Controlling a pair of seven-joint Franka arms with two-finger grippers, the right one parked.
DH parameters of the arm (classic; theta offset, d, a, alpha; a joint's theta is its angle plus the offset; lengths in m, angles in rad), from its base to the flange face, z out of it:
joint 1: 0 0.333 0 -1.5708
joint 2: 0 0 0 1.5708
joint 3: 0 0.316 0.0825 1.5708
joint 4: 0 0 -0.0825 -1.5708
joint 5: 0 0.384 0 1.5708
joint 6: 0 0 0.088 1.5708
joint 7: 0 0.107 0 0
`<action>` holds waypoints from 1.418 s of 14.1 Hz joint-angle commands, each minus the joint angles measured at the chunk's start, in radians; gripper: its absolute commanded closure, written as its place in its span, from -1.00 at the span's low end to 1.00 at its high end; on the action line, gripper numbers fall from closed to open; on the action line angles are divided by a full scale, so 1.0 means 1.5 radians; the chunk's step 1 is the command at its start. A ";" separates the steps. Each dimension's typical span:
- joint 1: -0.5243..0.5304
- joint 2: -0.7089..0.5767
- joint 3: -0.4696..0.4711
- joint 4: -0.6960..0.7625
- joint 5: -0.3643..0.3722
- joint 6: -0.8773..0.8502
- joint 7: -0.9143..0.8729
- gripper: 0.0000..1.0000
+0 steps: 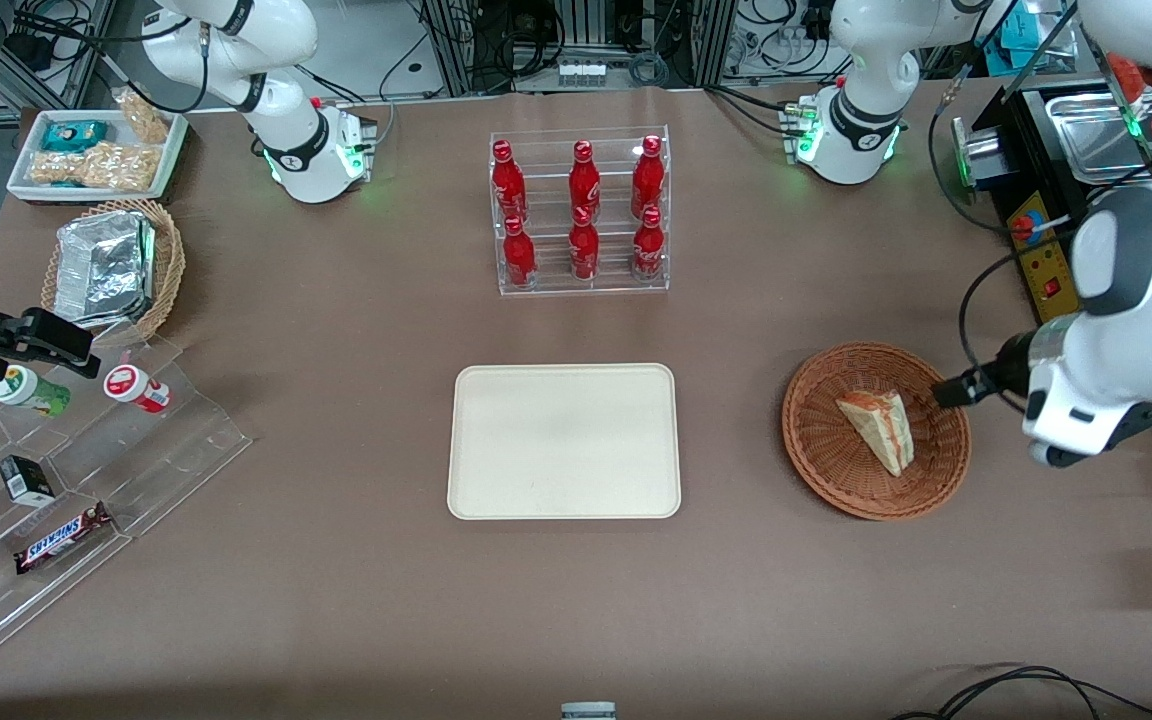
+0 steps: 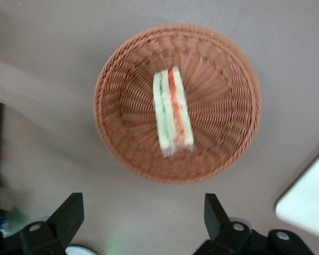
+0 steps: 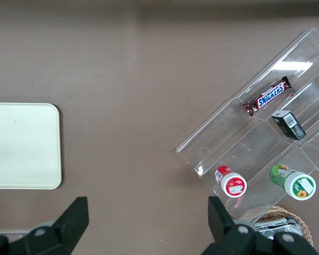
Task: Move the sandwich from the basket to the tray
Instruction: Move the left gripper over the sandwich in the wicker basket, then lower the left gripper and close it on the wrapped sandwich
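- Hanging above the table beside the basket [image 1: 876, 430], toward the working arm's end, the left arm bends downward.
- Its gripper [image 2: 141, 220] is spread wide and holds nothing.
- The sandwich [image 1: 878, 428] lies in the basket, apparently on its side.
- The tray [image 1: 564, 441] sits well apart.

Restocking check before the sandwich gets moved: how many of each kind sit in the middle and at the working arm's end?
Red bottles: 6
Sandwich: 1
Basket: 1
Tray: 1
Total: 9
Pincer open, above table beside basket.
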 commanded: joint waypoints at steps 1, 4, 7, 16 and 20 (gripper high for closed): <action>-0.001 -0.004 0.001 -0.071 0.007 0.103 -0.061 -1.00; 0.002 -0.005 0.001 -0.193 0.002 0.278 -0.076 -1.00; 0.004 -0.002 0.002 -0.280 0.003 0.414 -0.122 -1.00; -0.001 0.030 0.003 -0.352 0.001 0.505 -0.191 0.14; 0.002 0.021 0.002 -0.335 -0.004 0.500 -0.236 0.98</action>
